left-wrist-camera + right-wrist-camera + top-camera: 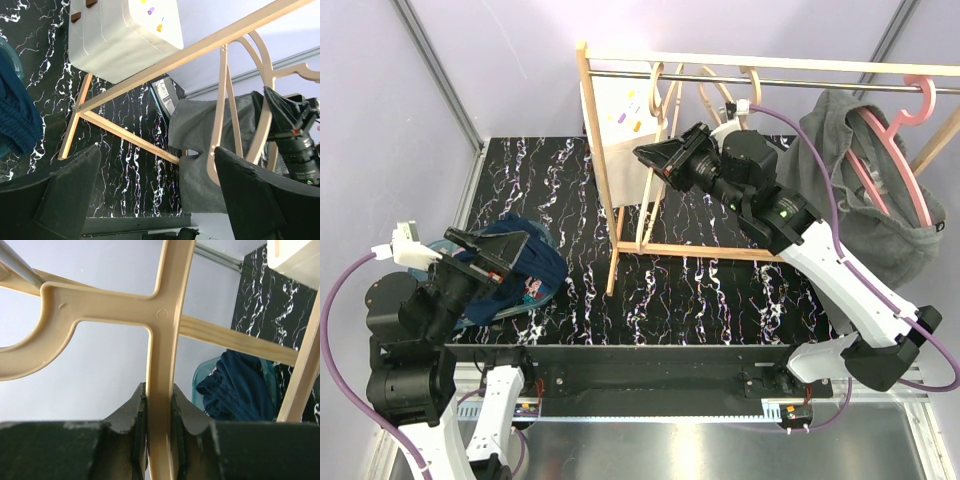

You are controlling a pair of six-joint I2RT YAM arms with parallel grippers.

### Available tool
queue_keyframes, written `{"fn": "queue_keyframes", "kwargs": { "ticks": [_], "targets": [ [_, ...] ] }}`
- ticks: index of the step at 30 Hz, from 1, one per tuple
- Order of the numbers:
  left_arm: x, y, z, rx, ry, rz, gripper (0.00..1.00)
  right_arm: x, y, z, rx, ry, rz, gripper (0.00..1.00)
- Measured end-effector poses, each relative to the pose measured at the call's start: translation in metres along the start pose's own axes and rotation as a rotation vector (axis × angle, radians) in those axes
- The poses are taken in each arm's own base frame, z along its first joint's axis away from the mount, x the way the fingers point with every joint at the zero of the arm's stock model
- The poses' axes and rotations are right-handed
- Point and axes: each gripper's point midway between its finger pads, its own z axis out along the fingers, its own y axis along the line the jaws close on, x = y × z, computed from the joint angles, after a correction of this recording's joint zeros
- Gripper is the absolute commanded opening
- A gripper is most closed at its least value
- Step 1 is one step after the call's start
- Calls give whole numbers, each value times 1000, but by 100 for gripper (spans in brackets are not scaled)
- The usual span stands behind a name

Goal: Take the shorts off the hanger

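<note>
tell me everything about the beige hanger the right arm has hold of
The beige hanger looks like smooth moulded plastic, with a curved hook, a flat neck and two shoulder arms. It hangs on the metal rail; the right pincer is shut on one of its shoulder arms. No cloth shows on it.

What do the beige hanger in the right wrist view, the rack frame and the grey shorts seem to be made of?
Beige hanger: likely moulded plastic, smooth matt; round mould mark, rounded edges.
Rack frame: pale, seemingly unvarnished wood; grain lines show.
Grey shorts: soft cloth, maybe jersey; it sags in folds.
</note>
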Motion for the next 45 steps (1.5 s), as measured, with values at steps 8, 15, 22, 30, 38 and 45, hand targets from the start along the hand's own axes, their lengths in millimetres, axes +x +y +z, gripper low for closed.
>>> {"fn": "queue_keyframes", "kwargs": {
  "ticks": [8,15,22,30,38,45],
  "targets": [
    [1,-2,-4,11,-7,4,98,-18,-10,-3,79,-78,-95,0],
    [2,1,-3,7,-4,-2,98,-38,-21,-14,203,-145,-180,0],
    [4,4,0,-2,3,-11,98,-47,-28,-22,308,-152,-227,0],
    [6,7,1,-2,2,-17,98,-57,-30,-18,442,-137,-273,0],
    [8,11,3,-11,9,-25,98,-59,-40,-19,538,-112,-327,24],
    [9,13,2,-13,6,-11,98,-44,-59,-36,561,-46,-332,64]
  ]
}}
